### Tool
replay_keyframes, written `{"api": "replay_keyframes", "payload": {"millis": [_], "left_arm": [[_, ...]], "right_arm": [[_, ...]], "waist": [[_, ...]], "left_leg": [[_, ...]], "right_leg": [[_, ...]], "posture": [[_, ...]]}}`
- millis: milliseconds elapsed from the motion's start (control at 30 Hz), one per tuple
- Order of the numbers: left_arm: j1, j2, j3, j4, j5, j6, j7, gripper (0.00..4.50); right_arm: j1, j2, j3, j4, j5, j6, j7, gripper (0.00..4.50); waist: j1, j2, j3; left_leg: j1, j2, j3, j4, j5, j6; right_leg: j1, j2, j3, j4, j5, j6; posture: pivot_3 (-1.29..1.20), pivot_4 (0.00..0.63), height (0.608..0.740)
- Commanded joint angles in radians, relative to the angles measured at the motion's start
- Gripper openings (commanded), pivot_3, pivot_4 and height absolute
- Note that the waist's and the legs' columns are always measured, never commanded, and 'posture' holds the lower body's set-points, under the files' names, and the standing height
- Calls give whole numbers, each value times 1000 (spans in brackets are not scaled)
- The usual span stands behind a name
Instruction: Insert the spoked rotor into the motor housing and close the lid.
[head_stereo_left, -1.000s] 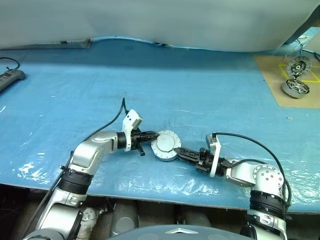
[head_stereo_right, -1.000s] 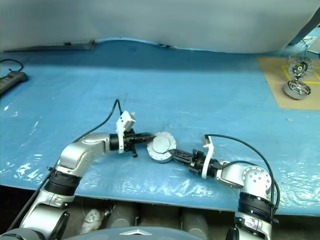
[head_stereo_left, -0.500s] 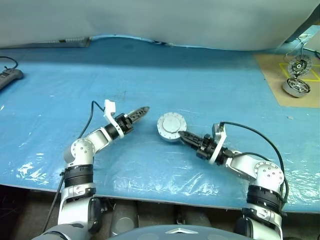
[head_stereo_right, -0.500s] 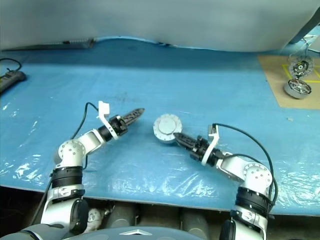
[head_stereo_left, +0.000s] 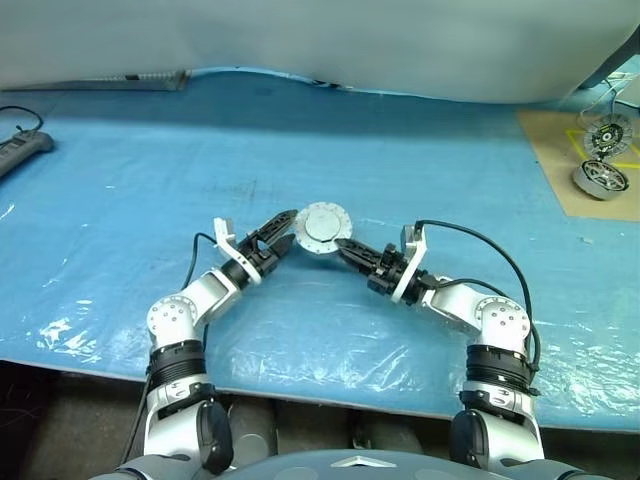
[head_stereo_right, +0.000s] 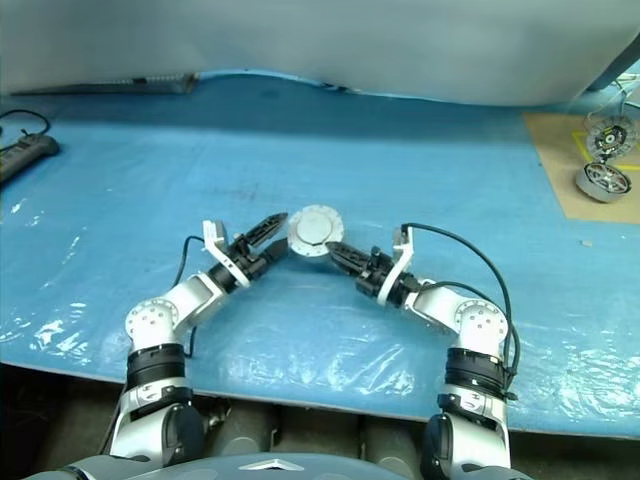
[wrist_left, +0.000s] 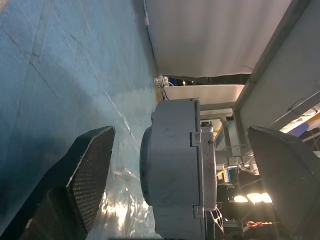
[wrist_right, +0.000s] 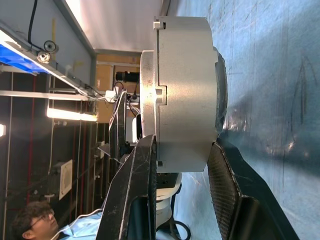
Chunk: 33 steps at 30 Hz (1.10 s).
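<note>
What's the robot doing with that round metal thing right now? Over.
Right gripper jaws clamped on the closed motor housing, held above the blue table. Left gripper jaws wide open beside it. Nothing in the way.

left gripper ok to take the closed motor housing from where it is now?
Probably yes. The left gripper is open, its fingers either side of the motor housing, nothing between. The right gripper grips the housing's opposite edge, leaving that side free.

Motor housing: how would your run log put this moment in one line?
motor housing: lid closed, lifted | right pincer: gripping housing | left pincer: open beside it
</note>
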Motion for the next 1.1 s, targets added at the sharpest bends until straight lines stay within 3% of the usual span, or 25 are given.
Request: {"api": "replay_keyframes", "payload": {"millis": [33, 367, 600, 833, 967, 1100], "left_arm": [[1, -16, -26, -18, -37, 6, -2, 4500], [-17, -42, -67, 13, -87, 58, 1, 4500], [-15, -40, -47, 3, -138, 71, 33, 2367], [-64, -1, -54, 66, -58, -37, 62, 2383], [-141, 31, -66, 190, 32, -144, 35, 2383], [-283, 66, -73, 391, 154, -295, 1, 2383]], "right_arm": [[-14, 5, 12, -43, 72, 14, 28, 1064], [14, 28, 50, -79, 86, 19, 13, 1064], [30, 1, 83, -123, 31, -26, 42, 1064], [49, -65, 250, -269, -272, -296, 156, 1064], [61, -93, 321, -284, -453, -477, 175, 2557], [114, -179, 443, -287, -756, -762, 224, 3972]], "waist": [[0, 0, 0], [0, 0, 0], [0, 0, 0], [1, 0, 0], [2, 0, 0], [7, -1, 0]], "left_leg": [[0, 0, 0, 1, 0, 0], [-1, 0, -1, 4, 0, 0], [-1, 0, -1, 5, 0, 0], [-1, 0, -1, 6, 0, 0], [1, 0, -2, 7, 0, 0], [-1, -3, -2, 8, 0, 0]], "right_leg": [[0, 0, 0, 0, 0, 0], [1, 0, 0, 1, 1, 1], [1, 0, 0, 1, 2, 2], [2, 0, 0, 1, 2, 3], [5, -1, 0, 0, 3, 5], [5, -4, 0, -1, 5, 7]], "posture": [[0, 150, 740], [0, 150, 740], [0, 150, 740], [0, 150, 740], [0, 150, 740], [0, 150, 740]]}}
